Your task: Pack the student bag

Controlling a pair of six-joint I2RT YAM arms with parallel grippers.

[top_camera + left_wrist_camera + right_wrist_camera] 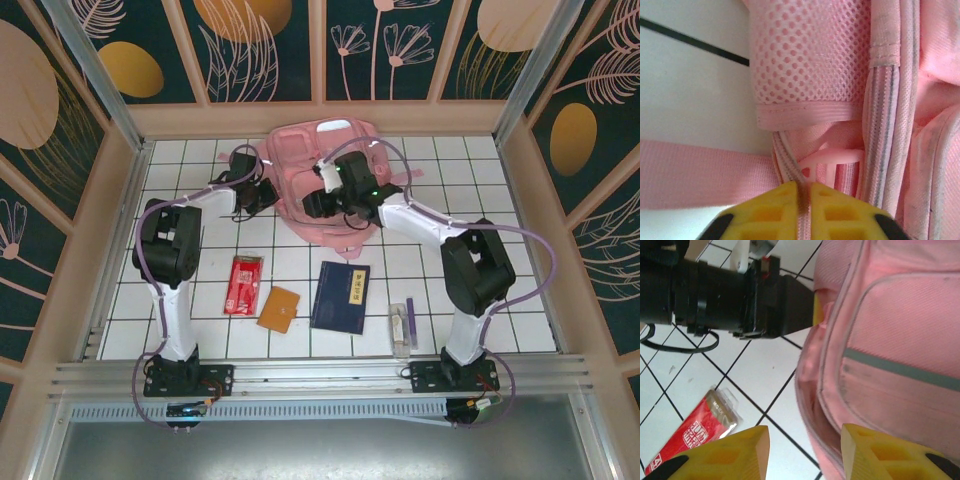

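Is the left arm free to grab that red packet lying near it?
Probably not yet: the left gripper is shut on a strip of the student bag. The red packet lies uncovered beside that arm, so after letting go it looks reachable.

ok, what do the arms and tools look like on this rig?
Left arm and right arm: black joint housings, white links, a lilac cable looping along each. Left tool and right tool have yellow fingers with recessed pockets, on black bases.
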